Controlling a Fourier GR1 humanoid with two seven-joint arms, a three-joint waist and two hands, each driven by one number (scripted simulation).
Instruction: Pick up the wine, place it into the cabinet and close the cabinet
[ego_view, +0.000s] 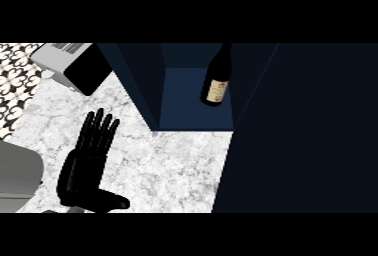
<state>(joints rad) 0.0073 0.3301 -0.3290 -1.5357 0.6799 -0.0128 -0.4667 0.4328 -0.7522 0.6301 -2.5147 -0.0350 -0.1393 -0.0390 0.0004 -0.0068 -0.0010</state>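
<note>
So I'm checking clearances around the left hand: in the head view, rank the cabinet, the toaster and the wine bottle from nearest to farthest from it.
From the left hand, open above the counter:
1. Cabinet, its near wall just right of the fingers.
2. Toaster, at the counter's back, above the hand.
3. Wine bottle, inside the cabinet, farther right.

Left robot hand (87, 165): glossy black, slender segmented fingers, thick thumb; grey forearm behind.
</note>
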